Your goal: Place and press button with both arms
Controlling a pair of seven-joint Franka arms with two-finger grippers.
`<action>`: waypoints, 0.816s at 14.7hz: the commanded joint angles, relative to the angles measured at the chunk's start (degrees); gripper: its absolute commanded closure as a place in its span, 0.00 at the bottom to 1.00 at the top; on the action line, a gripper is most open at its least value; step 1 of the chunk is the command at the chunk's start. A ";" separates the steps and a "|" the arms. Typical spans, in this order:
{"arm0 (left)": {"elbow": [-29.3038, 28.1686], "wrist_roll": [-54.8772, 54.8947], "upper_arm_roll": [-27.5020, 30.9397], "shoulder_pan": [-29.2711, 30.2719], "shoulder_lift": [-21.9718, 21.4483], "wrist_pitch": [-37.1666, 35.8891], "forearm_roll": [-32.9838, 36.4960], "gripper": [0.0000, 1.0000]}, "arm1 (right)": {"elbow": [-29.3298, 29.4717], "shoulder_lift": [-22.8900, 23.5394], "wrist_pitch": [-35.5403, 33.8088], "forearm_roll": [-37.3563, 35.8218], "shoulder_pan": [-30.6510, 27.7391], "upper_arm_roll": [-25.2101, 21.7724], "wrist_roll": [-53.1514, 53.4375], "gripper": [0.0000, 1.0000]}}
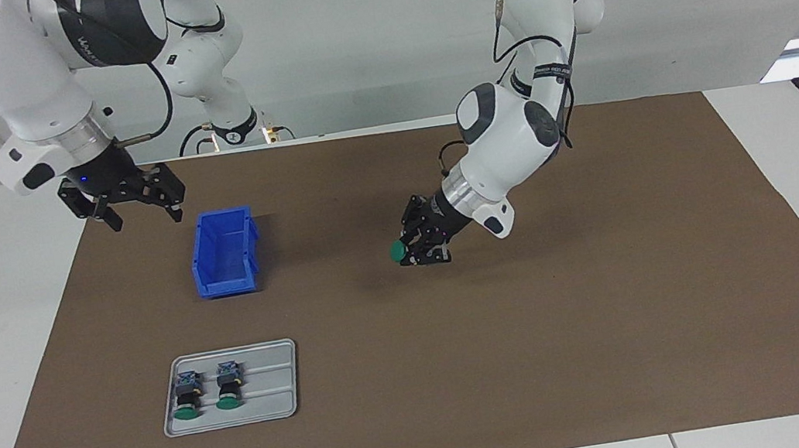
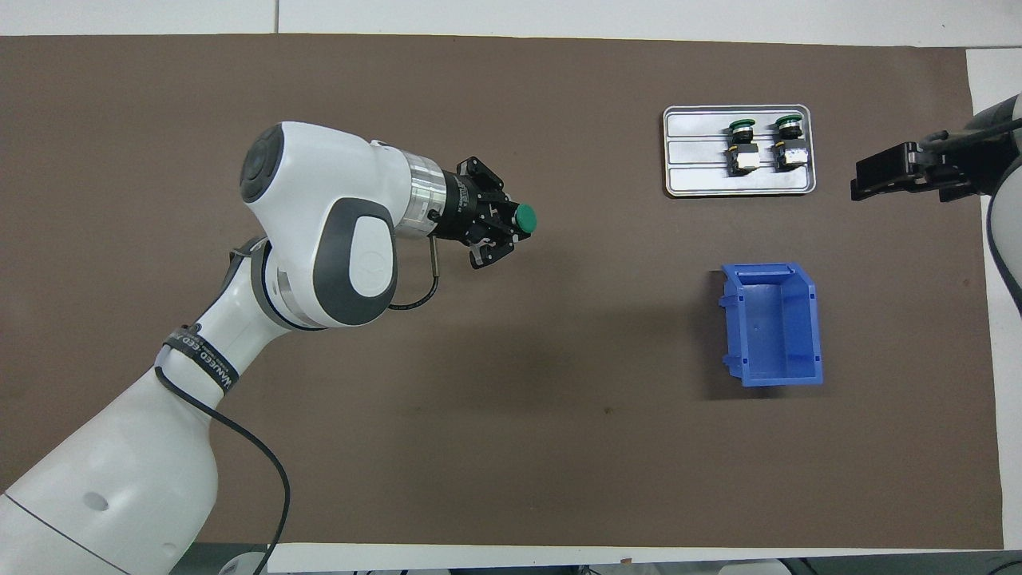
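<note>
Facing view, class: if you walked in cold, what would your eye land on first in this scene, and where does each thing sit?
First, the left gripper over the middle of the brown mat, shut on a green-capped button. Next, the blue bin toward the right arm's end, with the open right gripper raised beside it. Last, the metal tray, farther from the robots than the bin, holding two more buttons.

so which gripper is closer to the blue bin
Right. The right gripper hangs open just beside the blue bin, toward its own end of the table. The left gripper holds a button over mid-mat.
</note>
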 commanded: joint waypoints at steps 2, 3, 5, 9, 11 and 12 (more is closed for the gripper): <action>-11.37 18.97 -0.14 2.12 -6.55 2.07 -20.03 1.00 | -0.72 -1.38 0.14 -1.05 -0.48 0.04 -0.92 0.02; -12.08 19.25 -0.23 2.91 -6.46 1.90 -21.19 1.00 | -0.72 -1.55 0.14 -1.05 -0.48 0.04 -0.92 0.02; -12.52 21.87 -0.32 3.97 -5.50 1.20 -25.22 1.00 | -0.72 -1.64 0.14 -0.96 -0.56 0.04 -0.74 0.01; -14.28 39.52 -0.23 6.51 -2.95 -5.56 -32.97 1.00 | -0.90 -2.43 -0.29 -0.52 -0.65 0.12 -0.92 0.01; -14.81 47.68 -0.23 7.30 -1.46 -7.76 -36.37 1.00 | -1.16 -2.96 -2.22 -0.52 -0.56 0.21 -0.92 0.01; -15.16 50.78 -0.23 7.92 -0.67 -8.90 -40.23 1.00 | -1.16 -2.96 -2.49 -0.52 -0.56 0.21 -0.92 0.01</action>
